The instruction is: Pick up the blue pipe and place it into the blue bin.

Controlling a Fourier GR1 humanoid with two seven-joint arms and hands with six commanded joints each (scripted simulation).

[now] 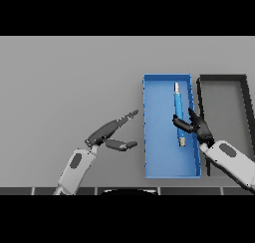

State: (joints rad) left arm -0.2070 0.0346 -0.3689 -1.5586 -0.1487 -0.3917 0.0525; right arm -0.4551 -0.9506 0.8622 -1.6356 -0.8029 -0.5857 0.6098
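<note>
Pipe point(178, 118) lies in the blue bin point(169, 170), my right hand point(197, 127) beside it.
My right fingers look relaxed, tips near the pipe; I'd lift straight up clear of the walls. My left hand point(107, 135) idles outside, fingers spread.

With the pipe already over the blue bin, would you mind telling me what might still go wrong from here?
1. The right hand has its fingers at the blue pipe near its lower end; opening unevenly might drag or flick the pipe.
2. The hand sits over the right wall of the blue bin, so withdrawing could nudge it toward the black bin close beside it.
3. The left hand, open near the bin's left wall, could bump it.
</note>
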